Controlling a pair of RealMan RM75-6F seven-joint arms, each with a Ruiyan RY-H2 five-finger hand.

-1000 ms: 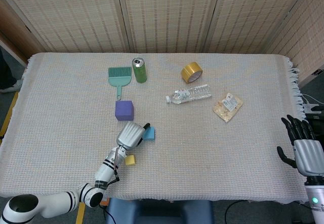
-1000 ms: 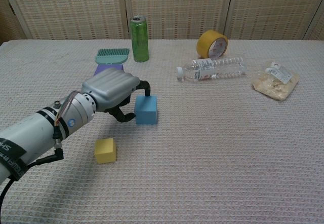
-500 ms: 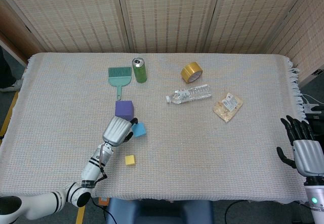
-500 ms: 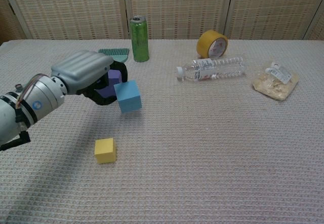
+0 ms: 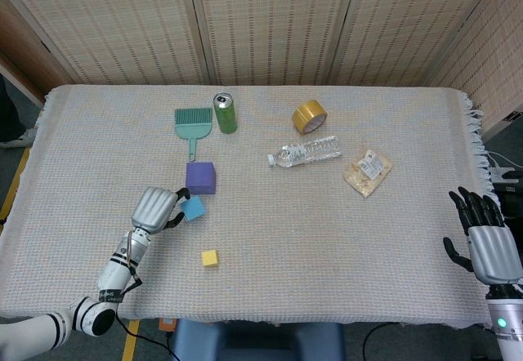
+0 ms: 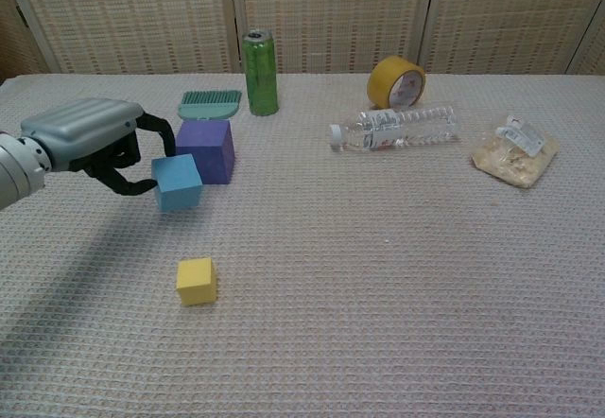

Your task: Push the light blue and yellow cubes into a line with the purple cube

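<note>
Right hand (image 5: 488, 247) partly cut off

**Woven screens behind a cloth-covered table**

Tall folding screens (image 5: 270, 26) of pale woven reed stand across the back. The table (image 5: 409, 238) wears a beige waffle-weave cloth, fringed along its right edge (image 5: 478, 144). Grey floor (image 5: 16, 120) shows at left. Lighting is even.

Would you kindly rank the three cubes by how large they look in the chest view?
1. Purple cube, largest, though farthest away.
2. Light blue cube.
3. Yellow cube, smallest, though nearest the camera.
</note>
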